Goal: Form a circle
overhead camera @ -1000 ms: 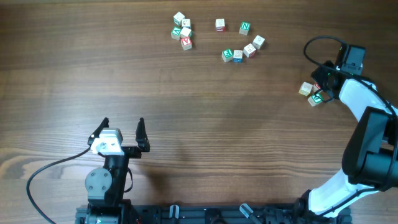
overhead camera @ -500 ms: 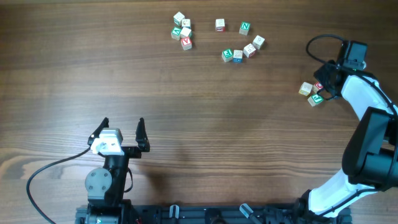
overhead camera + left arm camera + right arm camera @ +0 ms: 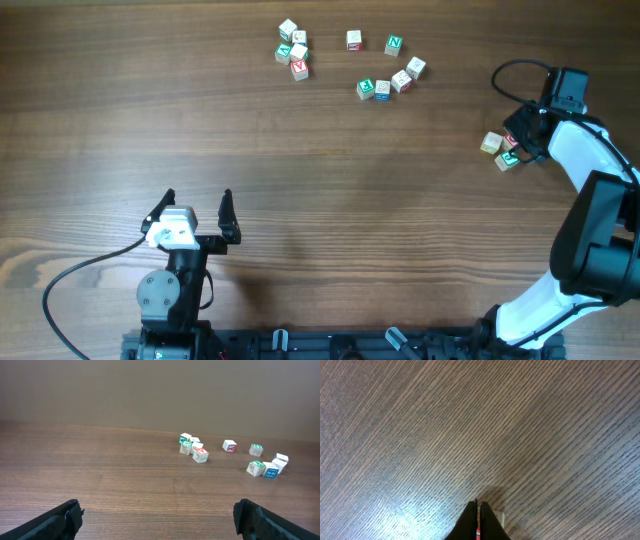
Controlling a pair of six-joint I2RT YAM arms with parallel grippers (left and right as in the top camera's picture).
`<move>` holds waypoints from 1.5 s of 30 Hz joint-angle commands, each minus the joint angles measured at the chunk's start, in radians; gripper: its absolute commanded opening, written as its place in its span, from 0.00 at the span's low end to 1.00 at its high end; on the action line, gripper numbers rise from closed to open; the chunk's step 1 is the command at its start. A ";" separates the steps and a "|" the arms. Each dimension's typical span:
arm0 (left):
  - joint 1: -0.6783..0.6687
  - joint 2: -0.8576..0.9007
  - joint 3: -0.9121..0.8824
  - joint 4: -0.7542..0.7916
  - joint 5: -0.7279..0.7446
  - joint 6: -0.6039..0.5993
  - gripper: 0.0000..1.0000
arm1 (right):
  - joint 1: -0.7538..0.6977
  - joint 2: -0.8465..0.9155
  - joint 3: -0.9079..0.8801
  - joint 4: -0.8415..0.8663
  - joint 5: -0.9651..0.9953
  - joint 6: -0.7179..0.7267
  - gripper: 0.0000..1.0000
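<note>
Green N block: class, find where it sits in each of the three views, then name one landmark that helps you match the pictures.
Overhead: green N block near the top edge, right of centre.
Left wrist: far across the table, on the right side.
Right wrist: not in it.
Landmark: the red-marked block, alone just left of it in both views.

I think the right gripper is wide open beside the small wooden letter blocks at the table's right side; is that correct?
Not quite: the right gripper is shut, as the right wrist view shows; it is beside those small wooden letter blocks.
</note>
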 commanded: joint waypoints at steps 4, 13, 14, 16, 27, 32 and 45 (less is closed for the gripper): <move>-0.005 -0.008 -0.006 -0.001 0.016 -0.006 1.00 | 0.000 0.018 0.017 0.052 0.064 -0.003 0.05; -0.005 -0.008 -0.006 -0.001 0.016 -0.006 1.00 | 0.002 0.018 0.016 0.137 -0.100 -0.105 0.04; -0.005 -0.008 -0.006 -0.001 0.016 -0.006 1.00 | 0.002 0.018 0.016 0.134 -0.114 -0.112 0.05; -0.005 -0.008 -0.006 -0.001 0.016 -0.006 1.00 | 0.002 0.018 0.016 0.110 -0.118 -0.112 0.04; -0.005 -0.008 -0.006 -0.001 0.016 -0.006 1.00 | 0.002 0.018 0.014 0.055 -0.166 -0.130 0.05; -0.005 -0.008 -0.006 -0.001 0.016 -0.006 1.00 | 0.002 0.018 0.014 0.032 -0.154 -0.130 0.05; -0.005 -0.008 -0.006 -0.001 0.016 -0.006 1.00 | 0.002 0.018 0.014 0.018 -0.147 -0.130 0.05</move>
